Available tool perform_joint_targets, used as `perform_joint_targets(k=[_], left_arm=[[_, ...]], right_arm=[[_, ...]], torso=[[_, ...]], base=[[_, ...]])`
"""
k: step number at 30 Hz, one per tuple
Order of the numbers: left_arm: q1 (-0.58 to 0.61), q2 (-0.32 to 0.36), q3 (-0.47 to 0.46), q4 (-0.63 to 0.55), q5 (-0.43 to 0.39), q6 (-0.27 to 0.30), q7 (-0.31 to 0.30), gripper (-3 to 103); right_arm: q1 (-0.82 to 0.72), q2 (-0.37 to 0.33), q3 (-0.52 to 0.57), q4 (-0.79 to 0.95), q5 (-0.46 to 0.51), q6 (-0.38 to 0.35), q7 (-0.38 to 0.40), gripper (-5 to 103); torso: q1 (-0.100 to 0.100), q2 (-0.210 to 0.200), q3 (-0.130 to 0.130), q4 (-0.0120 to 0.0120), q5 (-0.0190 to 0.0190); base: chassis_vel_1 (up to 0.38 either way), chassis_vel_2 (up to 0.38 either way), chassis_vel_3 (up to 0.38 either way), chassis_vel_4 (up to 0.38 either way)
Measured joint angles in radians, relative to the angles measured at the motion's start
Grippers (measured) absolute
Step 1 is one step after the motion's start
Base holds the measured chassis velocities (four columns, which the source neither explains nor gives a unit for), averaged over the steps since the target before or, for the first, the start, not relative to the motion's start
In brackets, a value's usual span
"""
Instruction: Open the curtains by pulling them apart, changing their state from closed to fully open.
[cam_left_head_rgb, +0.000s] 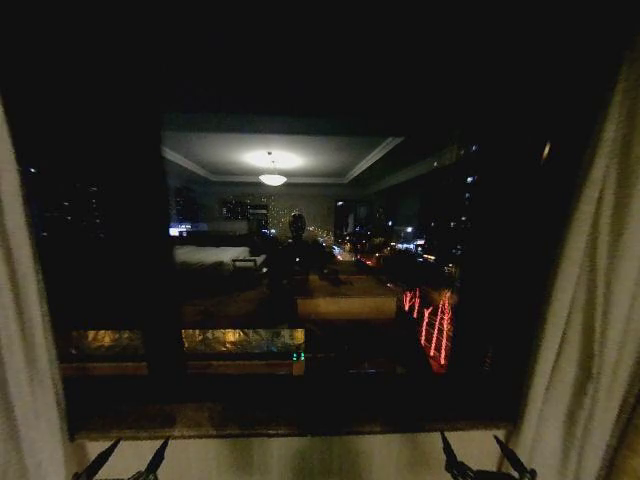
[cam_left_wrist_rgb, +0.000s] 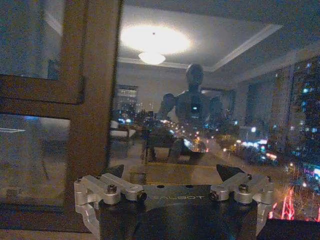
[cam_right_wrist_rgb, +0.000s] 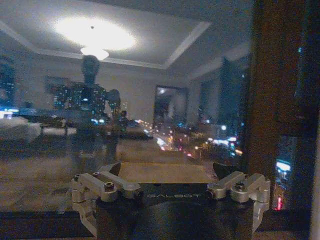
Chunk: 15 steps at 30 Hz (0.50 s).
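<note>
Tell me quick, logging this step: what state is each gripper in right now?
Left gripper: open, holding nothing, low before the window.
Right gripper: open, holding nothing, near the right curtain.

I'm looking at a dark window pane (cam_left_head_rgb: 300, 270) at night, with a ceiling lamp (cam_left_head_rgb: 272, 178) mirrored in the glass and red city lights (cam_left_head_rgb: 432, 330) glowing low on the right. A brown wooden window frame (cam_left_wrist_rgb: 92, 100) crosses the left wrist view, and a stone sill (cam_left_head_rgb: 290, 420) runs beneath the glass.
</note>
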Motion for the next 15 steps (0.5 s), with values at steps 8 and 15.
perform_joint_targets(k=[8,15], left_arm=[[0.002,-0.008,0.001,-0.002,0.002,0.0,0.001,100],[0.0,-0.011,0.0,-0.004,0.003,-0.001,0.002,100]], right_arm=[[-0.001,0.0,-0.024,0.01,-0.023,0.002,-0.015,100],[-0.017,0.0,-0.057,0.022,-0.066,0.023,-0.033,100]], torso=[[0.0,0.0,0.0,0.0,0.0005],[0.0,0.0,0.0,0.0,-0.0001]], base=[[0.288,0.295,-0.311,-0.295],[0.346,0.356,-0.354,-0.357]])
